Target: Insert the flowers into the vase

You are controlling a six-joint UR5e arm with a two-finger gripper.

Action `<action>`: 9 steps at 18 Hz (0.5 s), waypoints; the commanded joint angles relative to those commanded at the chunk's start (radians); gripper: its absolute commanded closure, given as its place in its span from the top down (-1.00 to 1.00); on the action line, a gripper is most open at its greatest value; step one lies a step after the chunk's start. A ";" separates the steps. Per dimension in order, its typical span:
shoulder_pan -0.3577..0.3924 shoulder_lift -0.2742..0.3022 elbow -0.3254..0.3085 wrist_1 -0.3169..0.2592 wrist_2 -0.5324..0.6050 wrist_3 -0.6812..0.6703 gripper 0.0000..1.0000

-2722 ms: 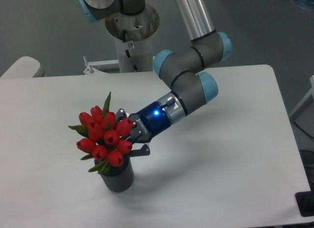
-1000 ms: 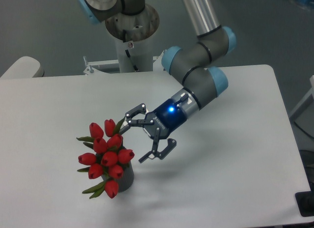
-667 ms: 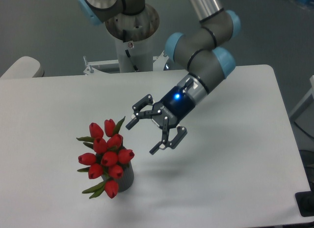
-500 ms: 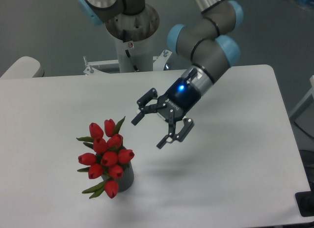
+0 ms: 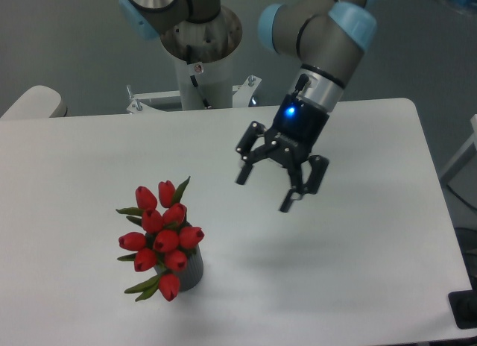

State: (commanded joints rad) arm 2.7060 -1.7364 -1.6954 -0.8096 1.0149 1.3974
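Flowers [image 5: 160, 238] standing in the vase [image 5: 190, 271] near the front-left part of the table [image 5: 373, 286]: red tulip heads bunched tight above the rim, a few narrow green leaves sticking out at the top and at the lower left. Bunch leaning somewhat toward the front left, hiding most of the vase; only a strip of dark ribbed side showing at the lower right of the blooms. Stems not visible, so depth of seating inside the hole impossible to read from this view. Gripper [image 5: 277, 183] well apart from the bunch, up and to the right, above the middle of the table, pointing downward with its blue light lit. Jaws spread wide, nothing between them, no contact with flowers or vase. Judged from this layout, main work of the task finished: flowers inserted, released, resting on their own without support from the claw. Little left, as far as can be seen; perhaps only clearing the arm away. One doubt: with the lean and the heavy cluster of heads overhanging the narrow vase, some chance of tipping or of the bunch sliding out, though nothing here looks mid-fall.
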 joint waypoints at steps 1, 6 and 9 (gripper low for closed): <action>-0.006 -0.005 0.034 -0.028 0.052 0.003 1.00; -0.040 -0.066 0.201 -0.157 0.290 0.043 1.00; -0.038 -0.116 0.308 -0.252 0.361 0.176 1.00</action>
State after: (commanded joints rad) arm 2.6676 -1.8529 -1.3870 -1.0613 1.3758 1.5733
